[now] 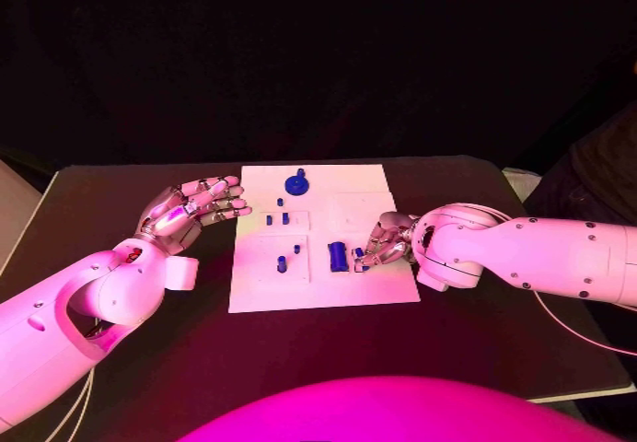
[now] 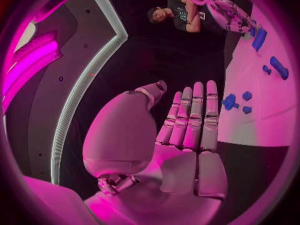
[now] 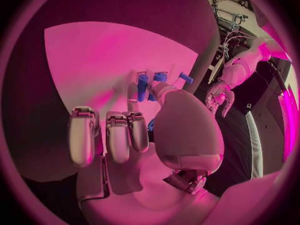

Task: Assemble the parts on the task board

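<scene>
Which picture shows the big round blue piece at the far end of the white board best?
The head view: the round blue part sits unblocked near the white task board's far end. The left wrist view may show it beyond the fingers, small. I cannot pick it out in the right wrist view.

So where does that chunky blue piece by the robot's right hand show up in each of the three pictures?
Head view: the blue piece stands on the task board, beside the right hand.
Left wrist view: far across the board, by that hand.
Right wrist view: just past the fingertips.
Shared landmark: the white board.
</scene>
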Robot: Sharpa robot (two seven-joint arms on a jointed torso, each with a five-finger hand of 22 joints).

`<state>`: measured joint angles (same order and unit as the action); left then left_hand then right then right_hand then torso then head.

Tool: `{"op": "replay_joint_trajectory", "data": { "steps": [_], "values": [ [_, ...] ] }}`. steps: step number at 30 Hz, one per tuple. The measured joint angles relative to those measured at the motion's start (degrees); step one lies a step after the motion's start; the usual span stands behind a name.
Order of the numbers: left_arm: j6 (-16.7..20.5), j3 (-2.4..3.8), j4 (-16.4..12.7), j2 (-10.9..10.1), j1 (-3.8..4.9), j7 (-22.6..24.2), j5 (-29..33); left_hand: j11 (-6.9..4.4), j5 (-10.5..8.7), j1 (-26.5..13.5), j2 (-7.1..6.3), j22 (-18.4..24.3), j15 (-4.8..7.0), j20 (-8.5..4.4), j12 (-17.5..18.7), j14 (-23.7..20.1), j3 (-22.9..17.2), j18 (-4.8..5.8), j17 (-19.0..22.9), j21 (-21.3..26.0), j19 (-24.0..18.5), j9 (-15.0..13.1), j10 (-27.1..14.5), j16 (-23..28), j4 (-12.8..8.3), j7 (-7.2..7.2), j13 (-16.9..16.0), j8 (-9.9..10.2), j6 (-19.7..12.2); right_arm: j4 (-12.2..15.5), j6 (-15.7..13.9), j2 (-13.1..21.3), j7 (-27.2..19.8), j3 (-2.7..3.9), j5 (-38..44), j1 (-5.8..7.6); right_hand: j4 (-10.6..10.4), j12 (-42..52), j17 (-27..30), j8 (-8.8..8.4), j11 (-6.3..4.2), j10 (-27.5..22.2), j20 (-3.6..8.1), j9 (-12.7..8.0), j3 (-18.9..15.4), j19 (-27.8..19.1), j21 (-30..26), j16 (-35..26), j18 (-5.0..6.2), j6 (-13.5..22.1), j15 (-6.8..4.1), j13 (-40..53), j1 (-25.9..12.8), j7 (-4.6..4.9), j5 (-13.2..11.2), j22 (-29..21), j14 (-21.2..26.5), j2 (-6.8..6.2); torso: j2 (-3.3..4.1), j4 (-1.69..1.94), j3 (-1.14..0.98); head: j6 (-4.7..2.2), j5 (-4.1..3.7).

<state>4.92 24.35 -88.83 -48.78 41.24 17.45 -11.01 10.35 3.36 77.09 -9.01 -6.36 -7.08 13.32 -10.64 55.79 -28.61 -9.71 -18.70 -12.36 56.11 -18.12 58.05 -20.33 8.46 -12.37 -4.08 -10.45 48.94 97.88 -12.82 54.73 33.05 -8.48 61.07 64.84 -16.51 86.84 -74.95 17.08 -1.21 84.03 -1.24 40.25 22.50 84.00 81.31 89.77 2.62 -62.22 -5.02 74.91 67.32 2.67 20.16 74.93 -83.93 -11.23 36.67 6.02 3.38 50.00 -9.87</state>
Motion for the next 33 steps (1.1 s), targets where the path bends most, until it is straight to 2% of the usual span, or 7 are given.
{"op": "replay_joint_trajectory", "data": {
  "steps": [28, 31, 33],
  "values": [
    [-0.24, 0.0, 0.05, -0.01, 0.0, -0.13, 0.0, -0.21, 0.0, 0.0, 0.0, 0.11, 0.0, 0.0, 0.0, 0.0, 0.24, 0.0, -0.08, 0.0, 0.0, 0.05, -0.21, 0.23, 0.24, -0.21, 0.0, 0.0, -0.21, -2.37, -0.13, -1.77, 0.07, 0.01, 0.92, -0.62, 0.14, 0.0, 0.02, 0.23, 0.0, 0.0, 0.0, 0.08, 0.14, 0.0, 0.0, 0.0, 0.0, -0.01, 0.0, 0.0, -0.94, -0.01, -0.01, -0.02, 0.0, -0.33, 0.0, 0.06, 0.02, 0.0, 0.2],
    [-0.26, 0.0, 0.06, 0.0, 0.0, -0.14, 0.0, -0.21, 0.0, 0.0, 0.0, 0.11, 0.0, 0.0, 0.0, 0.0, 0.24, 0.0, -0.08, 0.0, 0.0, 0.05, -0.21, 0.23, 0.24, -0.21, 0.0, 0.0, -0.21, -2.4, -0.17, -1.96, 0.08, -0.02, 1.02, -0.66, 0.14, 0.0, 0.02, 0.22, 0.0, 0.0, 0.0, 0.16, 0.14, 0.0, 0.0, 0.0, 0.0, -0.02, 0.0, 0.0, -2.07, -0.01, -0.61, -0.02, 0.0, -0.69, 0.02, 0.06, 0.0, 0.0, 0.24],
    [-0.28, 0.0, 0.08, 0.02, 0.0, -0.15, 0.0, -0.21, 0.0, 0.0, 0.0, 0.11, 0.0, 0.0, 0.0, 0.0, 0.24, 0.0, -0.08, 0.0, 0.0, 0.11, -0.21, 0.23, 0.24, -0.21, 0.0, 0.0, -0.21, -2.4, -0.22, -2.07, 0.11, -0.05, 1.06, -0.73, 0.16, 0.0, 0.02, 0.22, 0.0, 0.0, 0.0, 0.36, 0.06, 0.0, 0.0, 0.0, 0.0, -0.02, 0.0, 0.0, -3.61, -0.01, -2.49, -0.02, 0.0, -1.14, 0.02, 0.05, 0.01, 0.0, 0.25]
  ]
}}
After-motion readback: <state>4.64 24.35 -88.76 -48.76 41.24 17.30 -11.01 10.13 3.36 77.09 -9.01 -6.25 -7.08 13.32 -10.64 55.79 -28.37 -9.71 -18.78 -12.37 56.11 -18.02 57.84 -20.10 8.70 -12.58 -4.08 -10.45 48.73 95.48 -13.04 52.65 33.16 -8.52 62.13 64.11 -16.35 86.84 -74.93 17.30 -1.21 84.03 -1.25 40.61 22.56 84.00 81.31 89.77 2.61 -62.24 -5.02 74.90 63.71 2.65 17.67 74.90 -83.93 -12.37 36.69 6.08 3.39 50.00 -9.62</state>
